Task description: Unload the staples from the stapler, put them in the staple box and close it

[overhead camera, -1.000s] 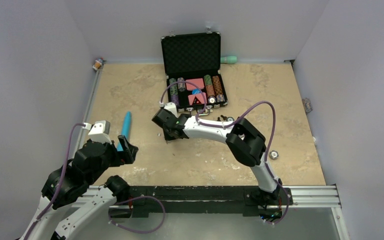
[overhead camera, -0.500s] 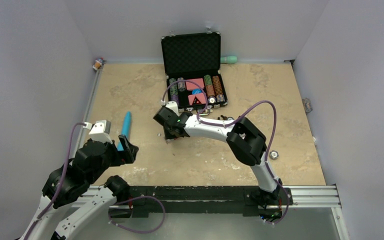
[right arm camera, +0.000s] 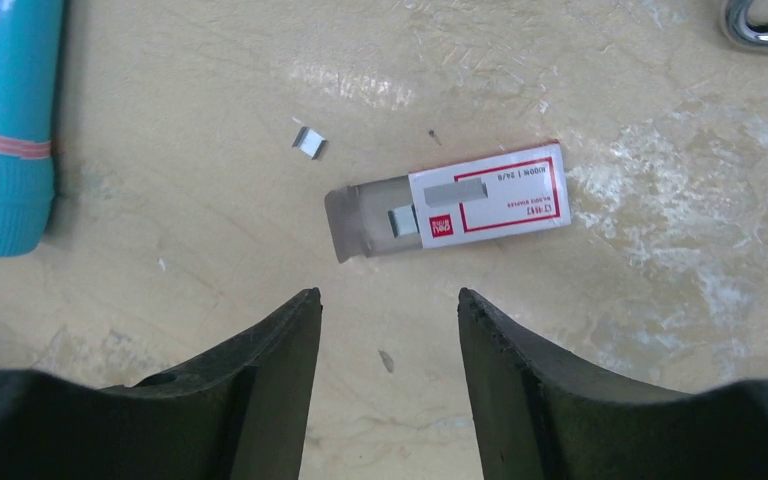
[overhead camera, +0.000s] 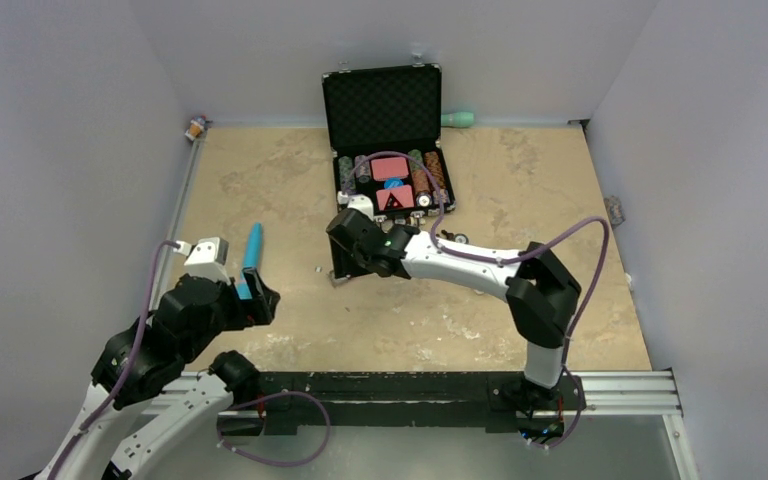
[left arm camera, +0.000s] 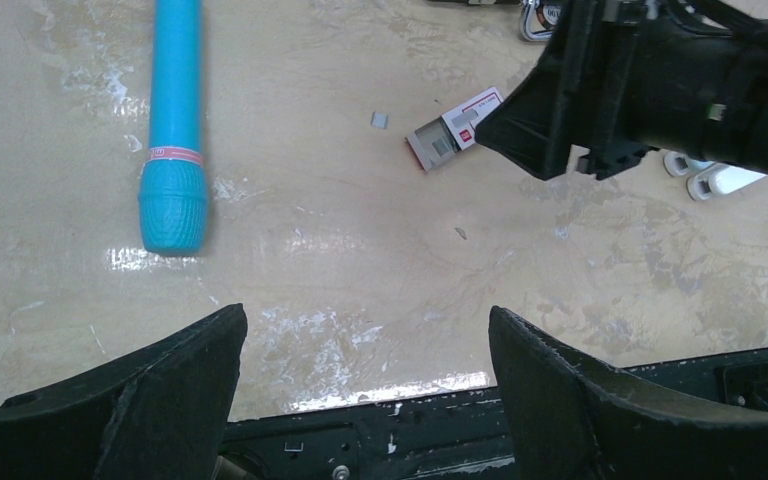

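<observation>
Beige table (right arm camera: 610, 330) holds a half-open staple box (right arm camera: 485, 200) at 12 o'clock of the released, empty right gripper (right arm camera: 385, 300), which may knock and spill it.

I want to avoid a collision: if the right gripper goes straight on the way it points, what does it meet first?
Probably the white staple box on the table, just ahead of the right gripper; depth is unclear.

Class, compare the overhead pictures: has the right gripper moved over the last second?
Yes: the right gripper has shifted right, coming more in line with the open black case.
</observation>
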